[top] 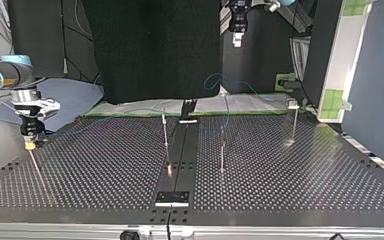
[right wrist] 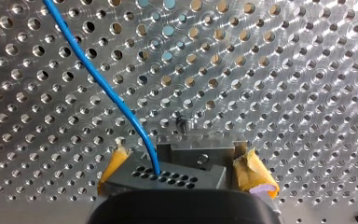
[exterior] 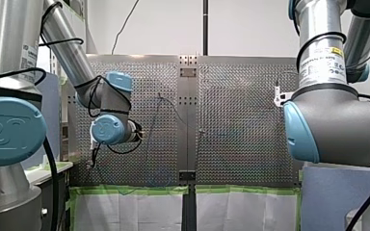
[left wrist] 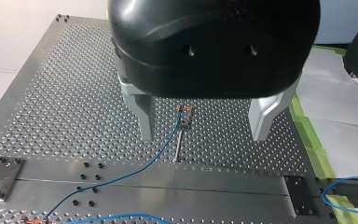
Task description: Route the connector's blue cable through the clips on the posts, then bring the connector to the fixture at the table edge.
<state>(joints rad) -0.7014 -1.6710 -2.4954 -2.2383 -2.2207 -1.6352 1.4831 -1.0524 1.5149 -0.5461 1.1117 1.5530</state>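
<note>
Right wrist view: where's the connector (right wrist: pixel 168 176)?
Pinched between my right gripper's (right wrist: pixel 182 170) yellow pads (right wrist: pixel 251 175); the blue cable (right wrist: pixel 98 79) runs off toward eleven o'clock. My left gripper (left wrist: pixel 204 135) hangs spread over a post (left wrist: pixel 181 140).
Step?
Delivery, I judge. Next it needs seating squarely in the fixture, which I can't pick out.

Blue cable (right wrist: pixel 82 49) threads a post clip (left wrist: pixel 185 108), ending in grey connector (right wrist: pixel 167 176).

The cable (right wrist: pixel 103 83) is blue, the pads (right wrist: pixel 254 175) yellow, the perforated table (right wrist: pixel 284 70) silver.

- Flat metal centre rail (top: pixel 180 145): on the perforated metal table (top: pixel 105 170), mid top view.
- Thin metal post (top: pixel 165 132): just left of the rail.
- Second thin metal post (top: pixel 222 150): just right of the rail.
- Third thin metal post (top: pixel 294 125): well right of the rail.
</note>
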